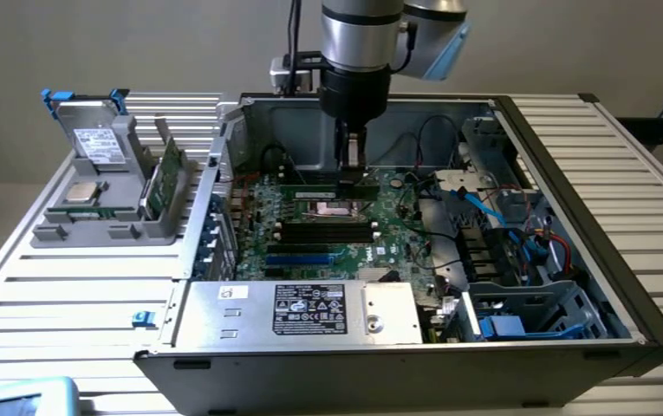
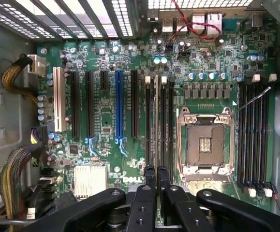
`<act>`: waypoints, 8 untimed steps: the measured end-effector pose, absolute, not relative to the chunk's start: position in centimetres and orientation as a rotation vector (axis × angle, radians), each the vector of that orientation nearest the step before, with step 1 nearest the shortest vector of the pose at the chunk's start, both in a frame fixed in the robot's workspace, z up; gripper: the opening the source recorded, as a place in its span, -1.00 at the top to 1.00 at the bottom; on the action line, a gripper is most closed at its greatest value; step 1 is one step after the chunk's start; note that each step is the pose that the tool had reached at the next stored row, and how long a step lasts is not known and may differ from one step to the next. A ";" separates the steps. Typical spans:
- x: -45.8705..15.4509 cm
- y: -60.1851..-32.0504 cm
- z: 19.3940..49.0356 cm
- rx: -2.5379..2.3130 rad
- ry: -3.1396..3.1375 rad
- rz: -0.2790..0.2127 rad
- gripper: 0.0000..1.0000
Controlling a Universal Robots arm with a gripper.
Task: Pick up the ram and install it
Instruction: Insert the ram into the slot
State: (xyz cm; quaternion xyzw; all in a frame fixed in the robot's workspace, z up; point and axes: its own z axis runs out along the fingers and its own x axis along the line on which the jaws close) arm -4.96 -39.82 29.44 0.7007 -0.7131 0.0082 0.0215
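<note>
On the exterior view's left, a grey plastic parts holder (image 1: pixel 77 230) sits beside an open dark metal computer case (image 1: pixel 562 165). Inside the case, the black gripper (image 2: pixel 156 173) has its fingers closed on the ram (image 2: pixel 156 121). The ram is a long, narrow circuit-board stick, seen edge-on as a thin pale strip. It is over the black memory slots (image 2: pixel 167 125), beside the silver processor socket (image 2: pixel 206 145).

The case (image 1: pixel 285 117) is open on top, giving the gripper (image 1: pixel 357 178) with the ram (image 2: pixel 156 121) free room over the middle of the board (image 2: pixel 106 125), hemmed by the power supply (image 1: pixel 296 308), and by cables (image 1: pixel 482 205) and a drive cage (image 1: pixel 528 303) on the exterior view's right.
</note>
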 end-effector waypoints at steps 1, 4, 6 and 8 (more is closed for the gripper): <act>-5.0 -39.8 29.3 2.171 -2.209 0.028 0.74; -5.0 -39.8 28.9 2.170 -2.208 0.035 0.74; -5.0 -39.8 28.6 2.170 -2.209 0.036 0.74; -5.0 -39.8 28.2 2.170 -2.209 0.037 0.74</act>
